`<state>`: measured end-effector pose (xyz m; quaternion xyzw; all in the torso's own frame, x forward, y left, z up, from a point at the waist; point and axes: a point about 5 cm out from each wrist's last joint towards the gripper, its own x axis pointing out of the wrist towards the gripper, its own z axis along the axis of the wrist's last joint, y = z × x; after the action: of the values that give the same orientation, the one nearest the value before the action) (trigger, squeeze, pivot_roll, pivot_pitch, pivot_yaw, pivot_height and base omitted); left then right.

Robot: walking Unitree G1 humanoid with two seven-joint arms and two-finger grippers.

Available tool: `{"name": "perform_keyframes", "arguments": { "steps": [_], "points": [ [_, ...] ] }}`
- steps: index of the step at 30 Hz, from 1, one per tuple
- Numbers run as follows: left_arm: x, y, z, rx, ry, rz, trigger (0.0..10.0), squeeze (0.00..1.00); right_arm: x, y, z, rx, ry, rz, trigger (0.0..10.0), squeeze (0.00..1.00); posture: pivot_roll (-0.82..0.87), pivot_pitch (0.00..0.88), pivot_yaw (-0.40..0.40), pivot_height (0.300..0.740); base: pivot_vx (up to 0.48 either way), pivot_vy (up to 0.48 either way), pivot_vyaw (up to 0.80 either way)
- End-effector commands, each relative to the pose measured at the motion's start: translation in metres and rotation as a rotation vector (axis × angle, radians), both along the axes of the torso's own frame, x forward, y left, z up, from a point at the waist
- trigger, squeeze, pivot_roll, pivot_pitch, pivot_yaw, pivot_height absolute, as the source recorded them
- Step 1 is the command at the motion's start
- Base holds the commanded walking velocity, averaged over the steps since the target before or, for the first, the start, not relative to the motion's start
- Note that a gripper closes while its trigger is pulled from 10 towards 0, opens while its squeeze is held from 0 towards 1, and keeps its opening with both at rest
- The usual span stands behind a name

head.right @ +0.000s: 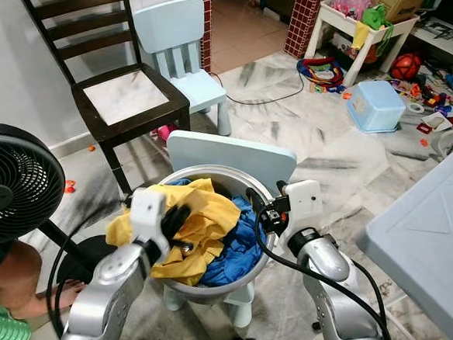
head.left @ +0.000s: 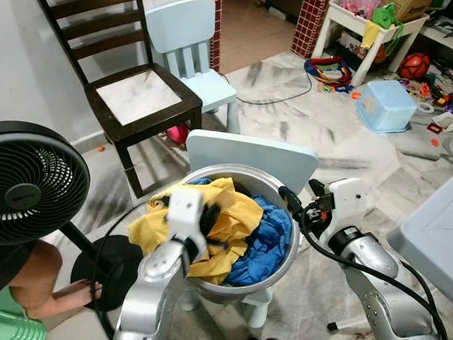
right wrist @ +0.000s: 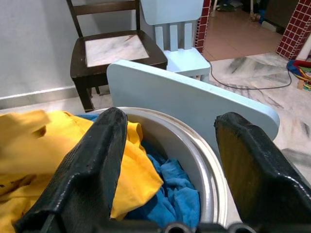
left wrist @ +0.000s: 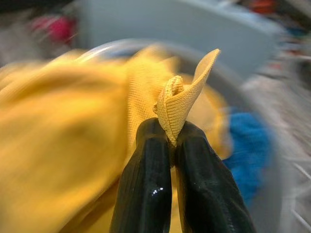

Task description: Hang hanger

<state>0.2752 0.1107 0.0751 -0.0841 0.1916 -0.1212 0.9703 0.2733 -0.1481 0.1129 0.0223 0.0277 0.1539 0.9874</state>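
A metal basin [head.left: 281, 188] stands on a small pale blue chair [head.left: 250, 157], right below me. A crumpled yellow garment [head.left: 233, 215] and a blue garment [head.left: 267, 240] lie in it. My left gripper [head.left: 209, 219] reaches into the basin from the near left. It is shut on a fold of the yellow garment [left wrist: 182, 97], pinched between the black fingertips [left wrist: 154, 133]. At the basin's near right rim, my right gripper [right wrist: 170, 145] is open, its fingers [right wrist: 99, 160] apart with nothing between them. No hanger can be made out.
A black fan [head.left: 27, 182] stands close on the left, with a person's limb [head.left: 44, 285] under it. A dark wooden chair [head.left: 137, 98] and a pale blue child's chair [head.left: 194, 55] stand behind. A pale table [head.left: 447, 236] is at the right. A blue tub [head.left: 385, 104] and toys litter the far right floor.
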Motion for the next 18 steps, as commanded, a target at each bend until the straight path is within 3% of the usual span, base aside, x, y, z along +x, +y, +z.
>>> {"name": "perform_keyframes", "arguments": {
  "steps": [1,4,7,12,13,15,16,18],
  "points": [
    [-0.004,0.014,-0.007,-0.010,0.062,0.113,1.3,0.00,0.000,-0.004,0.000,-0.017,0.007,-0.013,10.0,0.00,0.01,0.171,-0.108,0.740,0.000,0.000,0.00],
    [-0.015,0.035,-0.023,-0.119,0.200,0.336,1.2,0.00,0.000,-0.001,-0.002,-0.024,0.014,0.000,10.0,0.00,0.01,0.173,-0.114,0.740,0.000,0.000,0.00],
    [-0.019,0.042,-0.024,-0.149,0.232,0.403,1.2,0.00,0.000,-0.001,-0.002,-0.029,0.013,0.006,10.0,0.00,0.01,0.173,-0.114,0.740,0.000,0.000,0.00],
    [-0.020,0.047,-0.019,-0.125,0.223,0.419,3.7,0.00,0.000,-0.002,-0.002,-0.036,0.012,0.007,10.0,0.00,0.01,0.173,-0.115,0.740,0.000,0.000,0.00],
    [-0.021,0.046,-0.018,-0.131,0.227,0.420,1.6,0.00,0.000,-0.002,-0.002,-0.035,0.013,0.006,10.0,0.00,0.01,0.173,-0.115,0.740,0.000,0.000,0.00],
    [-0.021,0.047,-0.018,-0.125,0.235,0.423,0.9,0.00,0.000,-0.001,-0.002,-0.036,0.013,0.006,10.0,0.00,0.01,0.175,-0.113,0.740,0.000,0.000,0.00],
    [-0.019,0.047,-0.015,-0.124,0.215,0.431,0.0,0.00,0.000,-0.001,-0.003,-0.036,0.013,0.006,10.0,0.00,0.01,0.175,-0.113,0.740,0.000,0.000,0.00],
    [-0.012,0.049,0.000,-0.088,0.108,0.419,0.0,0.00,0.000,-0.001,-0.003,-0.037,0.014,0.005,10.0,0.00,0.01,0.175,-0.114,0.740,0.000,0.000,0.00]
  ]
}}
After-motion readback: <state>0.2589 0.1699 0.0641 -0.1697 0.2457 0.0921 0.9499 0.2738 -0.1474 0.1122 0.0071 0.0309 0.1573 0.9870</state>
